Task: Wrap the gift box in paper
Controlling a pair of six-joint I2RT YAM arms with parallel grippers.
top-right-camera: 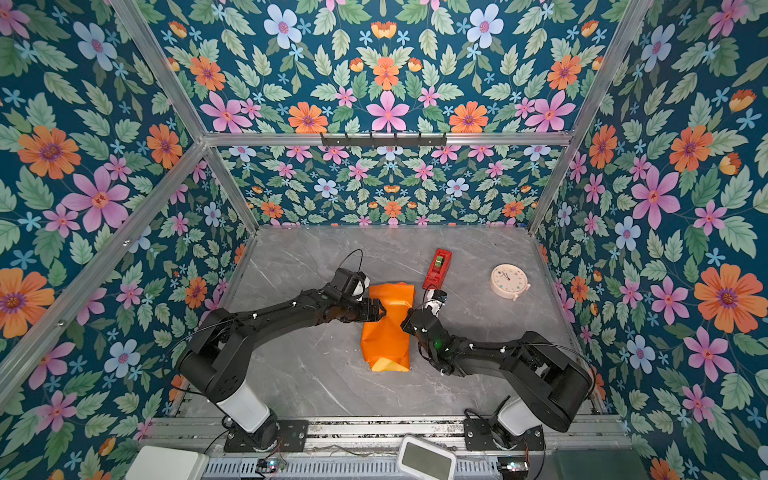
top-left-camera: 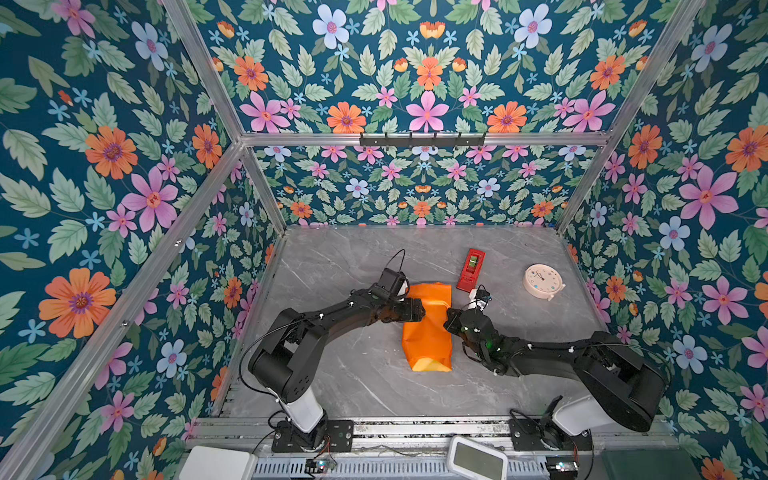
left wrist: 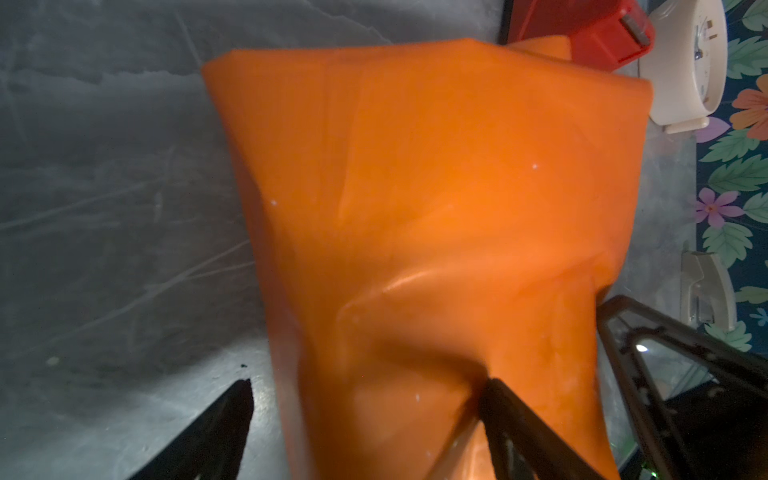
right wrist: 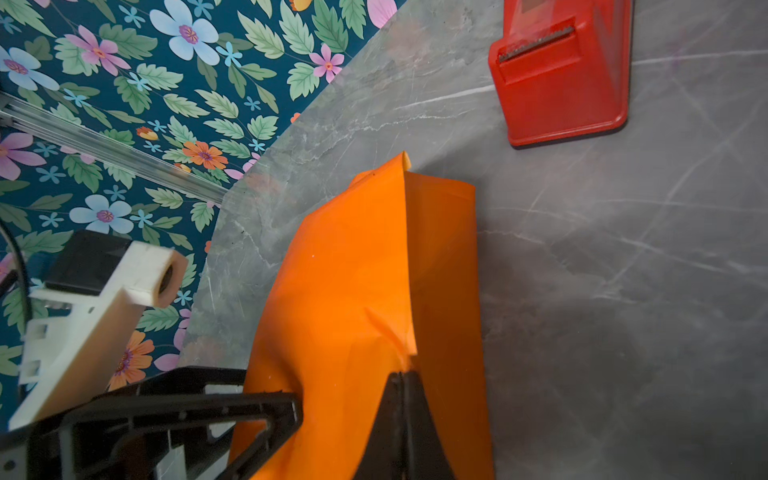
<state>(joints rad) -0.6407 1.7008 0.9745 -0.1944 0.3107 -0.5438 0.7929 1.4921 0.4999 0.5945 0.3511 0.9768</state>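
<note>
Black right pincer [right wrist: 401, 375], its wedge-shaped fingers pressed flat together, pinches the raised fold of the paper [top-left-camera: 428, 332] from the parcel's 3 o'clock side. The sheet puckers into a short crease right at the tips.

That paper, a large glossy bright-orange sheet with a yellow underside, is folded into a long, slack parcel. It lies at the middle of the table, its length running from 12 to 6 o'clock. Its skin is smooth but dented, with soft ridges and one sharp seam along the top. At the 6 o'clock end the wrap gapes in a triangular mouth where the yellow face [top-left-camera: 430, 365] shows. The gift box is hidden in every view, covered by the wrap.

Black left pincer [top-left-camera: 420, 309] reaches in from 9 o'clock with its jaws spread wide. One finger [left wrist: 513, 411] digs a deep dimple into the orange surface. The other finger [left wrist: 232, 419] hangs over bare table just beside the parcel's edge, not touching it.

Below lies the grey marble-patterned tabletop [top-left-camera: 353, 374], polished and veined in white. At 1 o'clock from the parcel, near its corner but apart, sits a narrow red plastic tape dispenser [top-left-camera: 470, 272] with a serrated cutter. Its well holds a greenish tape roll [top-left-camera: 473, 261]. Farther out at 2 o'clock, a round cream plastic clock [top-left-camera: 542, 280] lies face up.
</note>
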